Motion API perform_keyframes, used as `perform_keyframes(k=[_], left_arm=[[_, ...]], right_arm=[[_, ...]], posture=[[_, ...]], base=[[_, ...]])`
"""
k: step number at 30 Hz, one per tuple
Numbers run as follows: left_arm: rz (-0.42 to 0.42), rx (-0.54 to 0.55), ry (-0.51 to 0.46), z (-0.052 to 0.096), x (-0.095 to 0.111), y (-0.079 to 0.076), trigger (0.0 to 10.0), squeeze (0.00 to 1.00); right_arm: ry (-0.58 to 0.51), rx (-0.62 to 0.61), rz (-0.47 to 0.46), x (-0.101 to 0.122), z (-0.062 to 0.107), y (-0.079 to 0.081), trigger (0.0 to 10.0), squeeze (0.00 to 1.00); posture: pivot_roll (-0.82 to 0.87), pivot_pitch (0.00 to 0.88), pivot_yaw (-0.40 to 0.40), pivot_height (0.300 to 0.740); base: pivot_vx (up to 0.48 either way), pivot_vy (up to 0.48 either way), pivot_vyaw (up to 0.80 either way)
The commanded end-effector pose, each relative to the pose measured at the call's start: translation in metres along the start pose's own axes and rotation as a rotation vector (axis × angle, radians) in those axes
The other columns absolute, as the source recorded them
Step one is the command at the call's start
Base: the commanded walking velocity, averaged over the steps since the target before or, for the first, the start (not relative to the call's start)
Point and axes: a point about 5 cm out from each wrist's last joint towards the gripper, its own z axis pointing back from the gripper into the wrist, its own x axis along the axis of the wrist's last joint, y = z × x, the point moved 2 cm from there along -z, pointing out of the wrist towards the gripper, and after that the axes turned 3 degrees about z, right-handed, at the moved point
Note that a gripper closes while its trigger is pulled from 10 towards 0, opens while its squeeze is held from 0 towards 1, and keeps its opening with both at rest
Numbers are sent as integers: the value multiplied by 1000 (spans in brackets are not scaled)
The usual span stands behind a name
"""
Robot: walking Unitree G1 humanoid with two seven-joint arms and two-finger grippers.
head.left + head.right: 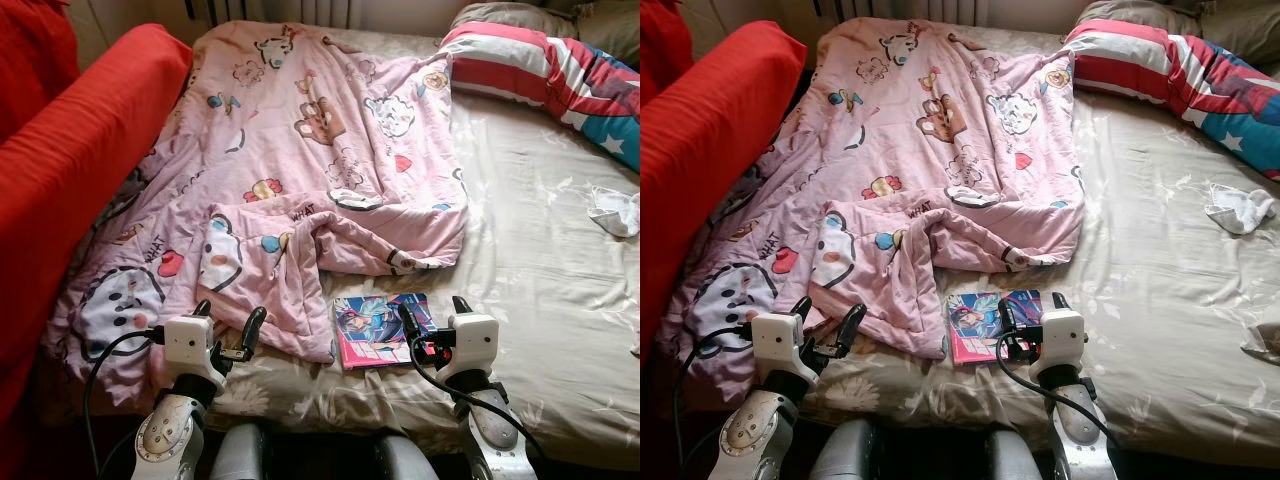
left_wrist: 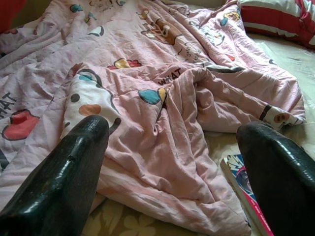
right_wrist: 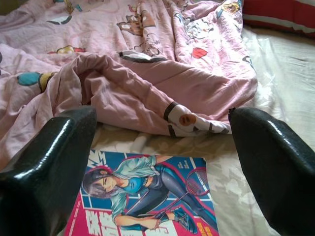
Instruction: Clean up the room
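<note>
Both arms are held low at the foot of the bed (image 1: 540, 300). The right gripper (image 1: 434, 312) hovers with its fingers spread wide just over the near edge of a comic book (image 1: 382, 329), which lies flat on the beige sheet directly ahead of it and a little toward the left gripper. The left gripper (image 1: 226, 320), fingers parted and holding nothing, sits at the folded-back hem of the pink cartoon-print quilt (image 1: 320, 150), which stretches away beyond both grippers. Far off past the right gripper lie a striped pillow (image 1: 540, 70) and a crumpled white cloth (image 1: 615, 210). A red sofa (image 1: 80, 170) flanks the left arm.
</note>
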Motion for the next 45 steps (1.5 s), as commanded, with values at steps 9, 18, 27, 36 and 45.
perform_keyframes(k=[9, 18, 27, 36, 45], left_arm=[[4, 7, 14, 6, -4, 0, 10000, 0], [2, 8, 20, 7, -5, 0, 10000, 0], [4, 7, 25, 7, -6, 1, 10000, 0], [6, 7, 30, 7, -8, 1, 10000, 0], [14, -1, 37, 6, -9, 0, 10000, 0]], right_arm=[[6, -2, -9, -3, 1, 0, 10000, 0], [18, -4, -14, -4, 0, 0, 10000, 0], [48, -13, -32, -8, -2, 2, 10000, 0], [38, -18, -19, -7, -4, 0, 10000, 0], [105, -29, 26, -13, -15, -6, 10000, 0]], posture=[[55, 234, -50, 610], [59, 239, -49, 610], [59, 244, -46, 610], [60, 245, -46, 592], [61, 245, -45, 592]], base=[[0, 0, 0], [0, 0, 0], [0, 0, 0], [0, 0, 0], [0, 0, 0]])
